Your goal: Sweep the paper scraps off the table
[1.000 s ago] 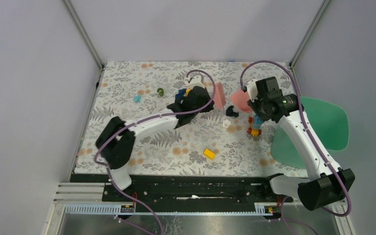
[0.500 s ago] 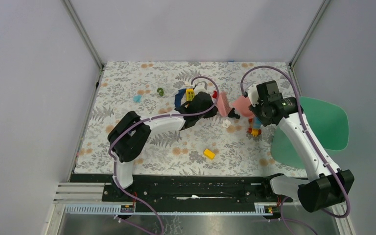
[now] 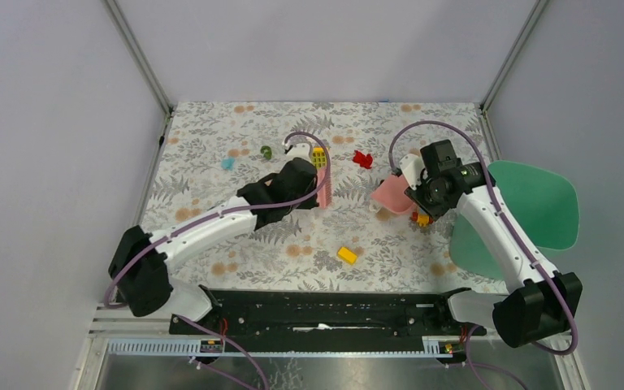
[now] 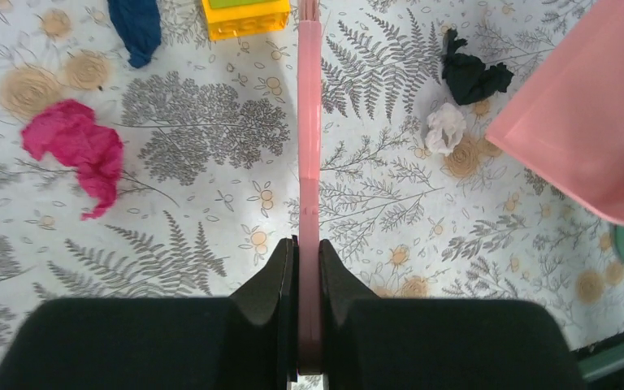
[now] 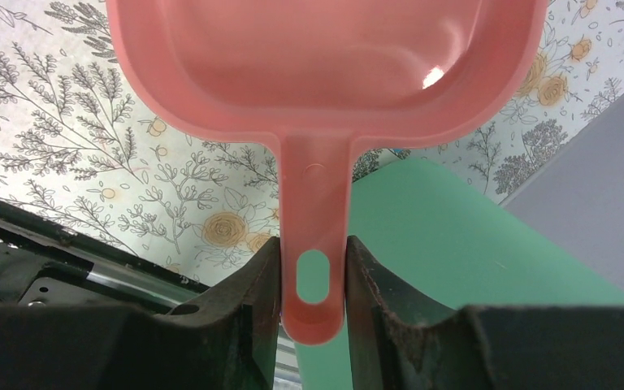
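L gripper point(image 4: 309, 248): jaws clamped tight on the pink brush point(image 4: 309, 146), held edge-on, blade sticking out fwd low over the table point(image 4: 211, 130).
R gripper point(image 5: 314, 253): closed round the handle of the pink dustpan point(image 5: 325, 73); pan inside looks empty.
Scraps nr pan: white scrap point(image 4: 445, 128) + dark scrap point(image 4: 471, 75) lie on the table betw brush and pan mouth, nearer the pan, not in it.
Scraps far side: magenta scrap point(image 4: 77, 150) + blue scrap point(image 4: 136, 28) on the brush's other side, well apart from the pan.
Other: yellow block point(image 4: 245, 15) just beside the brush tip; green tray point(image 5: 422, 268) below the pan handle in R wrist view.
Step (my read): lining up a stroke toward the pan; nothing collected yet.
Pan lip: can't tell if it touches the table.
Risk 1: lip not flat on the table, so light scraps slide under or bounce off.
Risk 2: thin brush twists in the jaws if pressed hard.
Risk 3: a stroke from here misses magenta + blue, since they're behind the brush.
Risk 4: the brush tip drags the yellow block along.
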Motion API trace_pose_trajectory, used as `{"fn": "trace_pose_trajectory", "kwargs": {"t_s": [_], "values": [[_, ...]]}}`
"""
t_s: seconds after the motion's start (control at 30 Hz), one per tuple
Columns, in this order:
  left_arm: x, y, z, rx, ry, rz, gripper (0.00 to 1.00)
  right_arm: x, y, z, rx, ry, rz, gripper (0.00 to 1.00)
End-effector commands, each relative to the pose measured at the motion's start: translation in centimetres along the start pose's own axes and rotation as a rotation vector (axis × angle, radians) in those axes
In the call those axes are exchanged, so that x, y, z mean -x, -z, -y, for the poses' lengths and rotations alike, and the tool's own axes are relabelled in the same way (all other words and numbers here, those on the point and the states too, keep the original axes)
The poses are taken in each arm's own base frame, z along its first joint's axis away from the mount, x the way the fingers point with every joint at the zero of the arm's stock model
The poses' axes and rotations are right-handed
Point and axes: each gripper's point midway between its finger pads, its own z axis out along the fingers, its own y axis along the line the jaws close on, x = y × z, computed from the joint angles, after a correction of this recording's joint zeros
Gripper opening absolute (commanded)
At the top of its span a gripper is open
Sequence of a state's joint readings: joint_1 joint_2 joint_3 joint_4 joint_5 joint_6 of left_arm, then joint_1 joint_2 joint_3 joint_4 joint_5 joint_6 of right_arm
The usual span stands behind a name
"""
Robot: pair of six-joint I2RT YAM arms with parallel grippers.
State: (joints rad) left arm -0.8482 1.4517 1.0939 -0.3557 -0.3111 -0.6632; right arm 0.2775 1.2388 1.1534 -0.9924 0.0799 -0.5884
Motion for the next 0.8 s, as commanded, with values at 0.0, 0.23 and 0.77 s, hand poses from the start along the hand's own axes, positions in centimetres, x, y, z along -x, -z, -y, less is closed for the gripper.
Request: {"fn": "trace_pose_trajectory", "kwargs": {"t_s": [0.0, 0.23, 0.77], "values": [[3.9, 3.1, 0.6, -0.024, -0.103, 0.078, 0.00, -0.1, 0.4, 1.2, -0.077, -0.030, 0.006, 0.00], [8.4, 1.7, 6.6, -0.263, 0.150, 0.256, 0.00, 2.5, 3.5, 6.6, -0.376, -0.254, 0.144, 0.00], [3.7, -8.6, 16.5, -0.557, 0.515, -0.095, 0.00, 5.9, 6.5, 8.2, -0.436, -0.375, 0.380, 0.00]]}}
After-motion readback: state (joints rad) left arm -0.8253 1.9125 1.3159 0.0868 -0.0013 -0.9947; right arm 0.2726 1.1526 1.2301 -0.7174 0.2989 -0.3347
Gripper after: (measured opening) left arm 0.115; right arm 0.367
